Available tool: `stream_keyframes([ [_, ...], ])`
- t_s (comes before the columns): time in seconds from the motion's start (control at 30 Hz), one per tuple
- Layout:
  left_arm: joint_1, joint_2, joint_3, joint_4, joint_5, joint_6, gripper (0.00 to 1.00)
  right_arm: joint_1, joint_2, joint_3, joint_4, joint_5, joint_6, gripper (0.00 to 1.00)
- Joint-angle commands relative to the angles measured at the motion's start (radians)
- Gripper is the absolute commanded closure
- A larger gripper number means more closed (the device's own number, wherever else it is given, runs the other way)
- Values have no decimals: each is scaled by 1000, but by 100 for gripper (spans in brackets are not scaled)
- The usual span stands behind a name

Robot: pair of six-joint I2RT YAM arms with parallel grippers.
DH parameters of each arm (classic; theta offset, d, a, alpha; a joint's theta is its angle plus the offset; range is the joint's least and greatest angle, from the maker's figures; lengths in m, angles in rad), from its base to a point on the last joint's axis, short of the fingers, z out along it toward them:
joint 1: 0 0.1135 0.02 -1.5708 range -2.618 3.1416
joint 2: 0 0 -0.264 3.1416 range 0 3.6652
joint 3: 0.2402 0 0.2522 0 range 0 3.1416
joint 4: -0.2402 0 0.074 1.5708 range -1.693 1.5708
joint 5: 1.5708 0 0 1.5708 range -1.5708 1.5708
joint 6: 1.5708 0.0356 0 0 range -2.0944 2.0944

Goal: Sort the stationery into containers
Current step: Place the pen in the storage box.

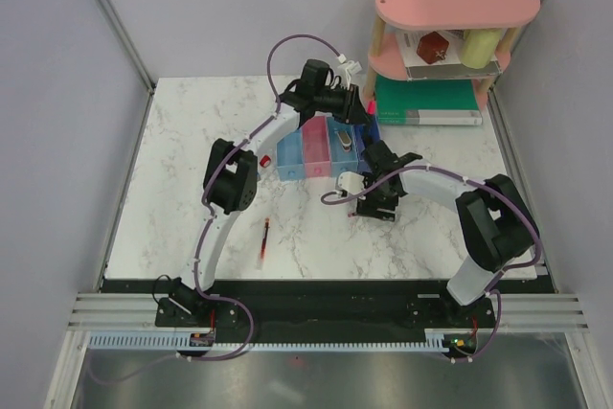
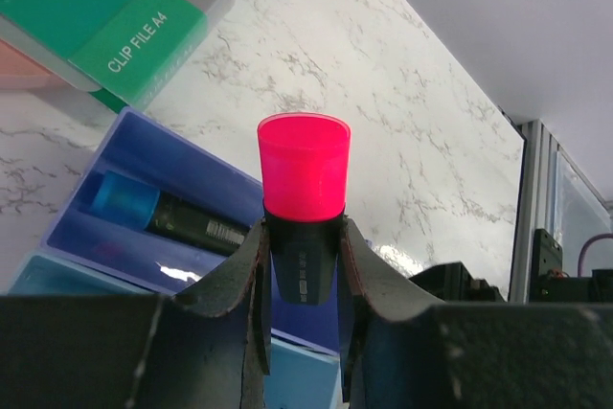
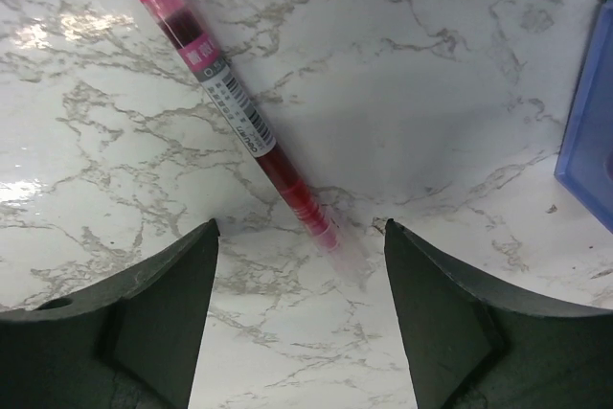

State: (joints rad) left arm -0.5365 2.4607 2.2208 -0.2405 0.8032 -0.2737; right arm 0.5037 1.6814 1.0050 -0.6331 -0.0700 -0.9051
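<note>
My left gripper [image 2: 304, 237] is shut on a black marker with a pink cap [image 2: 304, 174], held cap-forward over the purple bin [image 2: 86, 237] of the containers [image 1: 321, 150]. In that bin lies a black marker with a blue cap [image 2: 163, 217]. A silver clip [image 1: 343, 138] rests in a light blue bin. My right gripper [image 3: 299, 237] stands open low over the marble, with the tip of a thin red pen [image 3: 239, 112] between its fingers, untouched. Another red pen [image 1: 264, 239] lies on the table at front left, and a small red stub [image 1: 265, 158] sits left of the bins.
A green clip-file box [image 1: 426, 102] lies behind the bins at the back right. A pink two-tier shelf [image 1: 455, 2] over it holds a red cube [image 1: 436, 48] and a yellow cylinder [image 1: 482, 45]. In the right wrist view a bin's edge [image 3: 589, 141] shows at the right.
</note>
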Motion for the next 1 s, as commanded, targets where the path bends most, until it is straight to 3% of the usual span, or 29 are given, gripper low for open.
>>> stream_keyframes([
  [0.0,-14,30,27,96,-47,-44,93,30,-29,27,1,-24,11,22],
  [0.07,-16,41,22,95,-47,-42,80,36,-49,43,-10,-30,15,22],
  [0.2,-16,37,-21,89,-35,-30,78,39,-72,69,-42,-40,18,22],
  [0.33,-16,27,-58,84,-33,-13,50,39,-81,96,-62,-50,20,22],
  [0.5,-16,18,-75,81,-38,-9,26,39,-54,101,-33,-31,3,20],
  [0.53,-16,11,-76,81,-38,-9,17,38,-39,93,-22,-24,-6,20],
  [0.67,-13,-34,-102,76,-42,4,11,36,15,87,30,-17,-31,20],
  [0.97,24,-183,-197,57,-50,76,9,13,107,106,75,-63,-63,19],
])
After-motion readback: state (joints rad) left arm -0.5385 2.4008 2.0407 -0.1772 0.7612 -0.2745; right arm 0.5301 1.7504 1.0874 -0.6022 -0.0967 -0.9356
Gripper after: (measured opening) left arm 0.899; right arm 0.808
